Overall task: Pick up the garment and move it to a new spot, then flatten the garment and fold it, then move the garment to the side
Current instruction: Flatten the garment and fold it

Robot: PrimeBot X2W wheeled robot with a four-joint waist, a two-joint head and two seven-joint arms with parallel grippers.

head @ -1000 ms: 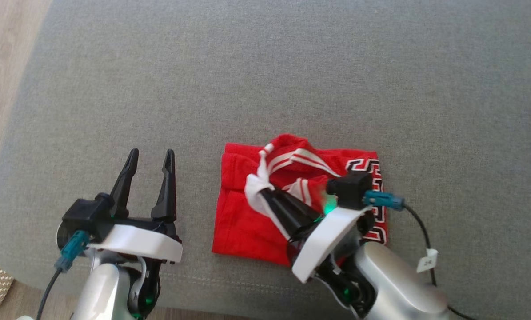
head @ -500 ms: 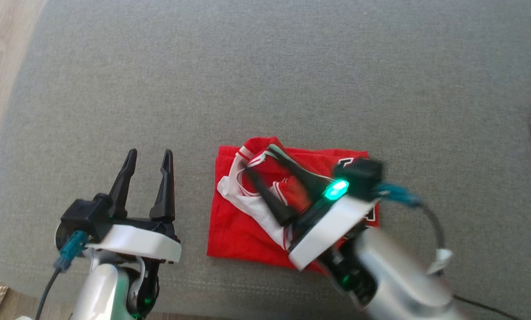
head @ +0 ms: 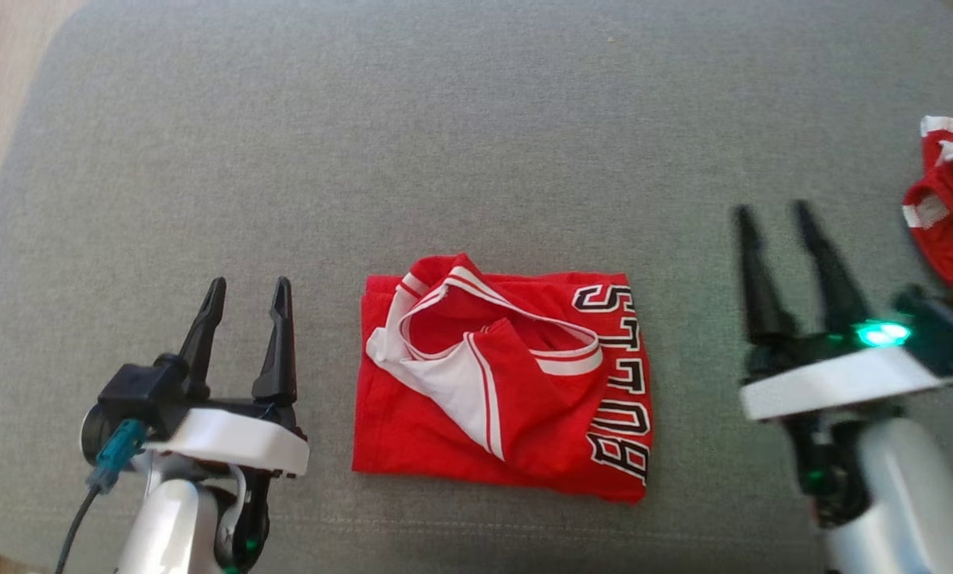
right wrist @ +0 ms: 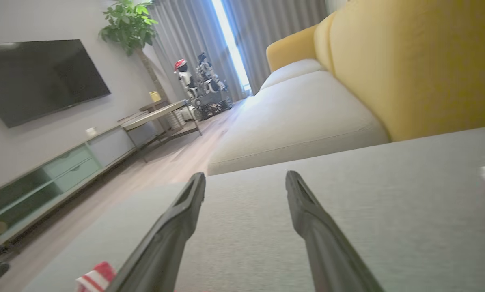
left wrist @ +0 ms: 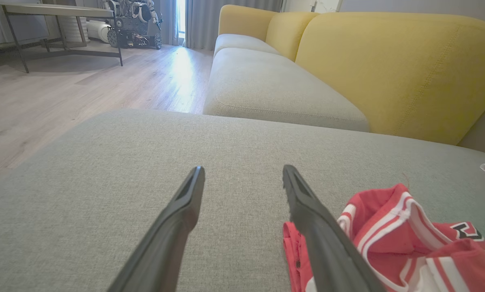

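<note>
Our left tool (head: pixel 250 285) and right tool (head: pixel 773 211) both stand spread and empty; the folded red garment (head: pixel 444 430) lies between them on the grey cushion (head: pixel 476 159). To move it aside, we should probably pinch all layers at one edge, minding the loose collar

Only readable thing is on the garment (head: pixel 444 430): black lettering (head: pixel 616 383) with a white outline along its right edge, turned sideways, reads BULLS. Left wrist view catches one black letter scrap (left wrist: pixel 465 231) on it, can't read that.
</note>
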